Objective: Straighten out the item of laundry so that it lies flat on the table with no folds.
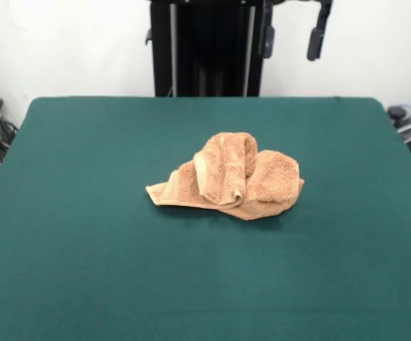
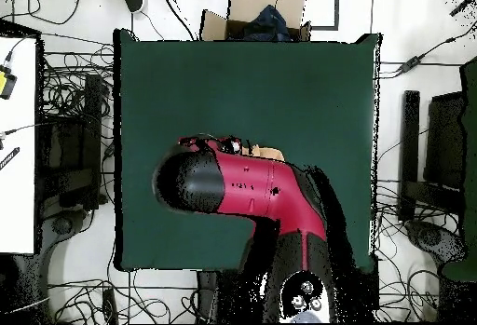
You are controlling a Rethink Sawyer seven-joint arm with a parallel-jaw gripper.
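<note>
From my seat at the controls, the near stretch of the table (image 1: 77, 284) is bare green felt in the front view; nothing lies there to work on. Past it, about mid-table, sits the towel (image 1: 230, 177), and it is far from flat; it is heaped into a rumpled mound, with one fold rolled up over the top and a flat hemmed edge trailing out toward the picture's left; a puffier lobe bulges on the right. I judge the task barely begun, if at all; every fold is yet to be opened, and the whole cloth has to be spread out on the felt.

Farther back, at the table's far side, stands the black pedestal (image 1: 209, 46); beside it, at the top edge, the two dark fingers of the gripper hang down, and they are wide apart.

In the overhead view the red and black arm (image 2: 247, 191) reaches over the middle of the table and hides nearly all of the towel; only a sliver of tan shows at its upper edge (image 2: 268, 155); the gripper itself I cannot pick out there.

What is left, as I judge it: grasp a corner or hem, draw it outward, and repeat until no fold stays.
</note>
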